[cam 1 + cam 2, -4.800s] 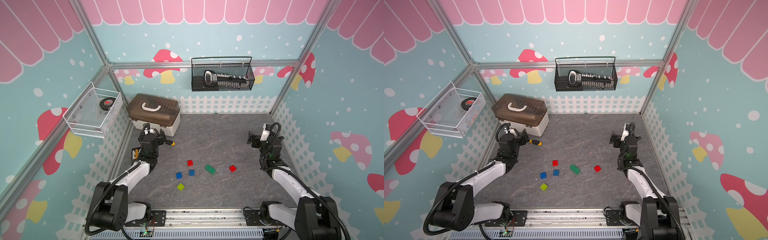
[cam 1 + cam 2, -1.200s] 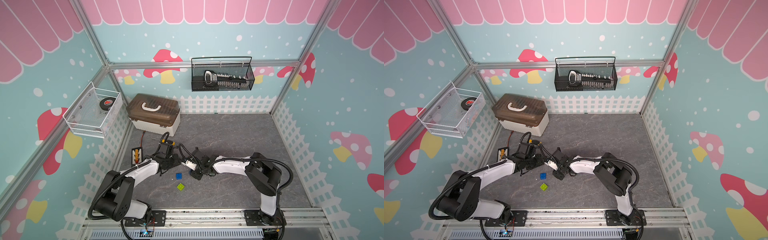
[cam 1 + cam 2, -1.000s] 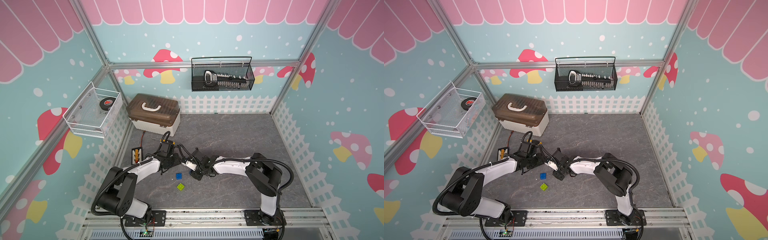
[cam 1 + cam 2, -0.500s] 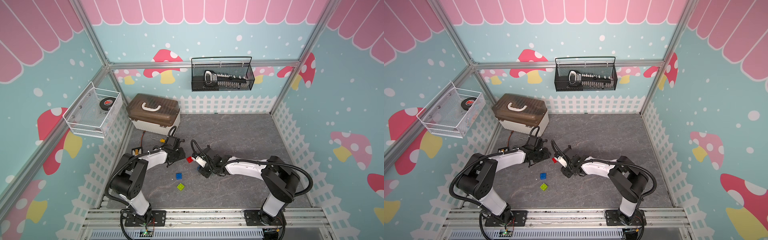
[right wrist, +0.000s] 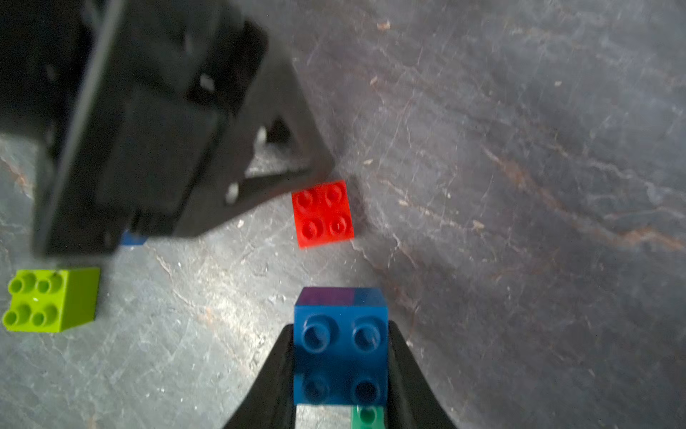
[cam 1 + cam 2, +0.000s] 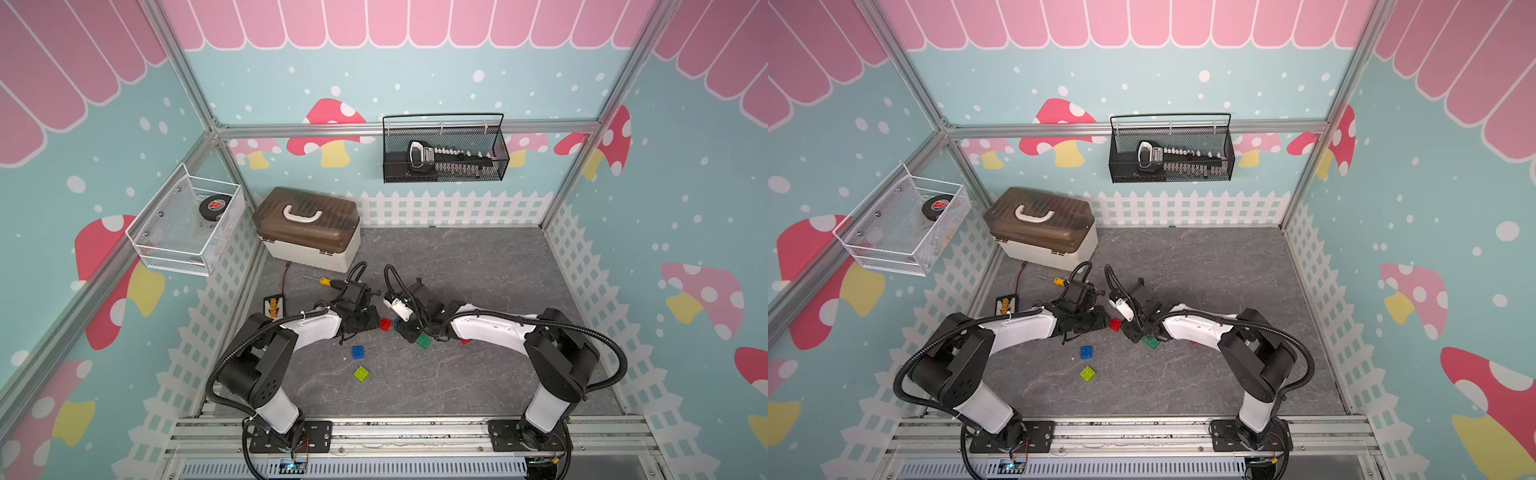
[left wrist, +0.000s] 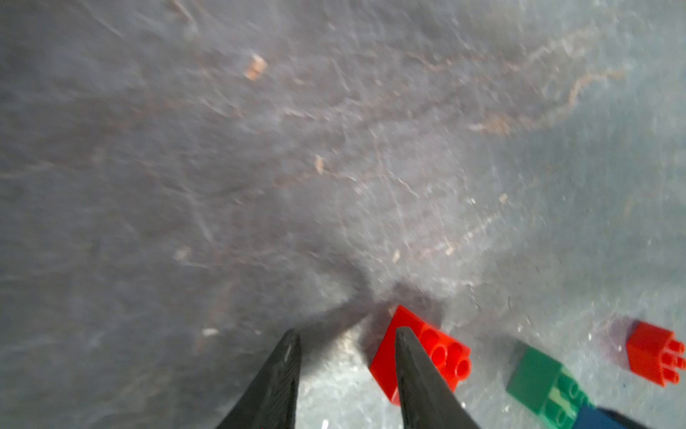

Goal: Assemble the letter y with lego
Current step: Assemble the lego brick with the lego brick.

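- Right tool [image 5: 340, 328] is clamped on the blue brick [image 5: 341, 356], fingers [image 5: 274, 375] pressed to two opposite sides, studs facing the wrist camera.
- A dark green brick [image 5: 367, 416] peeks out beneath the blue one. They aren't joined: the green one lies on the surface [image 6: 478, 266], further down.
- Left tool [image 7: 345, 334]: jaws a narrow gap apart, nothing between them. One finger [image 7: 415, 375] sits right against the red brick [image 7: 441, 353], which lies studs-up, mostly outside the gap.
- The lego is clustered at the front-middle of the surface, between the two arms.
- The lime brick [image 6: 361, 372] and the spare blue brick [image 6: 358, 352] lie loose, apart from both tools. A second red brick [image 6: 464, 341] is half hidden under the right arm [image 6: 490, 328].
- There's no letter y to speak of yet; I'd say nothing has been joined.
- Danger one: with the red brick beside that finger rather than inside the gap, any squeeze or sideways nudge would likely skid it away or tip it on a corner.
- Danger two: the two tools are near each other, with only the red brick between them. A reach from either side risks a knock that jars the held brick.
- Danger three: the green brick lies loose on the surface. A bump or hard press off-centre could shift it.
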{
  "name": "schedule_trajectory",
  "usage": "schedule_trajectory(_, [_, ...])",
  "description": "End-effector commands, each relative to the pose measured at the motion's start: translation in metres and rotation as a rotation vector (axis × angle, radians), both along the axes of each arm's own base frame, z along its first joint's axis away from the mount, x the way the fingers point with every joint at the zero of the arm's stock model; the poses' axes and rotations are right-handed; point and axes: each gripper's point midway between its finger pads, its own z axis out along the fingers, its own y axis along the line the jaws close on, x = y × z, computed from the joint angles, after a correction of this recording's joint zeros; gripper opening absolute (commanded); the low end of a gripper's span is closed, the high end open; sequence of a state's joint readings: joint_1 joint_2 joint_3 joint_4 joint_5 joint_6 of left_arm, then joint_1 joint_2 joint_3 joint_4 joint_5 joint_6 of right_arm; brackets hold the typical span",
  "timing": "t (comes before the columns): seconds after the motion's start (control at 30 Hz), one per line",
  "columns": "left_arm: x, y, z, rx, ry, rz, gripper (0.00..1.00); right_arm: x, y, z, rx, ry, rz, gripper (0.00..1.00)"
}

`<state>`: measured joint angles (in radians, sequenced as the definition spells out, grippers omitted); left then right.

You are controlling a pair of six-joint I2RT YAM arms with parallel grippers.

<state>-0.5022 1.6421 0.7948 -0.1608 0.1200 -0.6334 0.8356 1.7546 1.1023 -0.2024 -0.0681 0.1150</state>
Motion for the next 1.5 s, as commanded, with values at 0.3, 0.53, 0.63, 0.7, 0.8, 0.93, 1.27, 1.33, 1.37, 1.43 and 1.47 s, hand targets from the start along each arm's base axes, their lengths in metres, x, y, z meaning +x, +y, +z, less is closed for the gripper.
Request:
schedule_trajectory(0.3, [-0.018, 0.038, 0.004, 0.073, 0.009, 0.079, 0.49, 0.014, -0.006, -0.008, -0.084, 0.012, 0.116, 0.23])
schedule_trajectory(0.53, [-0.028, 0.037, 0.014, -0.018, -0.027, 0.068, 0.53, 0.005, -0.003, -0.015, -0.101, 0.019, 0.243, 0.25])
schedule_trajectory(0.63, [-0.033, 0.040, 0.015, -0.046, -0.029, 0.074, 0.53, 0.009, -0.001, -0.018, -0.120, 0.009, 0.261, 0.26])
schedule_trajectory(0.7, [-0.035, 0.040, 0.015, -0.066, -0.035, 0.071, 0.54, 0.012, 0.000, -0.019, -0.128, 0.003, 0.265, 0.26])
schedule_trajectory(0.8, [-0.038, 0.036, 0.019, -0.108, -0.045, 0.056, 0.56, 0.013, 0.003, -0.017, -0.130, -0.007, 0.285, 0.26])
schedule_trajectory(0.93, [-0.042, 0.025, 0.025, -0.177, -0.056, 0.012, 0.57, 0.013, 0.003, -0.026, -0.167, 0.009, 0.309, 0.26])
schedule_trajectory(1.27, [-0.064, 0.029, 0.034, -0.197, -0.028, -0.005, 0.56, 0.011, 0.006, -0.033, -0.182, 0.015, 0.320, 0.26])
schedule_trajectory(1.33, [-0.068, 0.032, 0.036, -0.188, -0.030, 0.001, 0.56, 0.009, 0.005, -0.035, -0.188, 0.020, 0.322, 0.26])
schedule_trajectory(1.37, [-0.068, 0.034, 0.038, -0.185, -0.037, 0.003, 0.56, 0.009, 0.005, -0.036, -0.190, 0.021, 0.321, 0.26])
schedule_trajectory(1.43, [-0.068, 0.036, 0.041, -0.180, -0.052, 0.012, 0.56, 0.007, 0.004, -0.039, -0.196, 0.028, 0.322, 0.26])
schedule_trajectory(1.47, [-0.068, 0.037, 0.042, -0.177, -0.055, 0.014, 0.56, 0.007, 0.004, -0.040, -0.198, 0.030, 0.321, 0.26])
